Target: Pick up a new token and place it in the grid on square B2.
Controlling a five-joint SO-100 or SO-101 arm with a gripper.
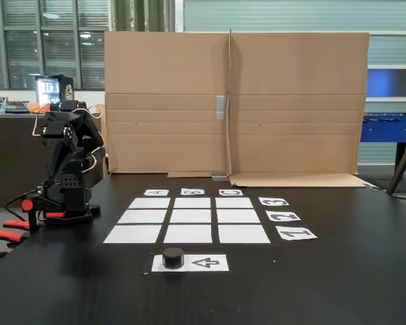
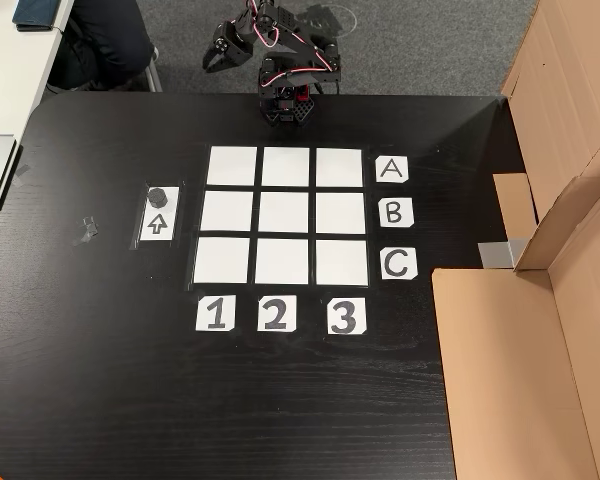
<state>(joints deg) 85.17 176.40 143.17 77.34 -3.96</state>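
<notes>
Leftmost in the top-down fixed view, the token (image 2: 158,196) is seen standing on the upper end of the arrow sheet (image 2: 158,225), just beside the grid (image 2: 285,214) and apart from it. Square B2 (image 2: 285,213) is seen bare at the grid's centre, with the A, B, C labels (image 2: 393,212) laid to the grid's right. Beyond the grid's far edge the arm (image 2: 285,70) is folded up over the surface (image 2: 100,380), and the fingers (image 2: 218,58) are closed.

Cardboard screen (image 1: 237,101), arrow sheet (image 2: 158,222), perhaps foosball table (image 1: 389,126)
</notes>
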